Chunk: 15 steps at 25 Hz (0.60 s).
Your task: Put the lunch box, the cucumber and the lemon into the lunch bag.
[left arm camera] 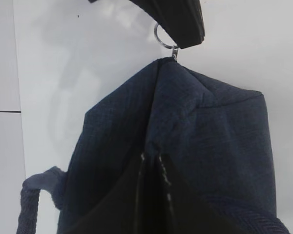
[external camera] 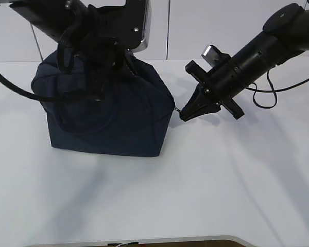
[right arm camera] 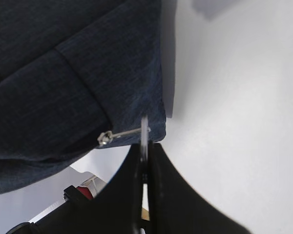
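Lunch bag (external camera: 110,121): a boxy dark navy fabric bag standing upright on the white surface (external camera: 206,190), toward the far left part of it, well back from the near edge.
Bag top: the fabric is gathered and creased up toward the middle; from the left wrist view the two top panels meet along a closed seam that runs out to the far corner.
Bag contents: cannot tell; no opening shows in any view, and no box, cucumber or lemon can be seen anywhere.
Handle: a woven navy loop handle (left arm camera: 31,200) hangs at the bag's side in the left wrist view.
Zipper ring (right arm camera: 144,134): a thin metal ring pull on a short link, sticking out from the bag's right-hand upper corner, just off the fabric edge.
Right pincer (external camera: 184,114): comes in low from the right, its black tips pressed together with the zipper ring pinched between them, right against the bag's corner.
Left pincer (external camera: 95,92): reaches down from the far left over the top of the bag, closed narrow in the bunched top fabric; whether it actually grips fabric or handle I cannot tell, since the dark parts blend together.
Surface: plain white, shadows of both arms falling across it.
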Tool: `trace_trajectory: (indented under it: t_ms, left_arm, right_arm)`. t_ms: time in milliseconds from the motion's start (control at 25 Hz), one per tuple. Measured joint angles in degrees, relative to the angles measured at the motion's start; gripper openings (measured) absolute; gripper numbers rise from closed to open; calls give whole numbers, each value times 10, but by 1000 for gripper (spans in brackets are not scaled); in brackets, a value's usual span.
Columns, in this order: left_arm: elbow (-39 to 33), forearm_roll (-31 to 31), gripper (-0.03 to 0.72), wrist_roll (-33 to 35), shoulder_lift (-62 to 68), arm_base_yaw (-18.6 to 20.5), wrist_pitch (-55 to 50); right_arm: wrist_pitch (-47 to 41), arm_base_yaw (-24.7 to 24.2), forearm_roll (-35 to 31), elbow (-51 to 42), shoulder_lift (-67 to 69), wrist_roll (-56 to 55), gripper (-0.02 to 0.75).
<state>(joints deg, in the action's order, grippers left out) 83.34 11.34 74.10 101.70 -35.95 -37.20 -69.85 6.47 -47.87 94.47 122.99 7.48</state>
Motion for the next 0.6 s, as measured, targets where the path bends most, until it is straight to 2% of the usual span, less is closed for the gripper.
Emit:
trace_trajectory:
  t_ms: [200,320,520,600]
  left_arm:
    - [0,-3,-6,0,0,0,0]
    - [0,-4,-6,0,-1,0,1]
    - [0,-6,-6,0,-2,0,1]
    - [0,-6,-6,0,-2,0,1]
  right_arm:
    - [0,0,-7,0,0,11,6]
    - [2,0,-22,0,0,30,45]
    - [5,-1,-53,0,-1,44,261]
    - [5,-1,-53,0,-7,49,325]
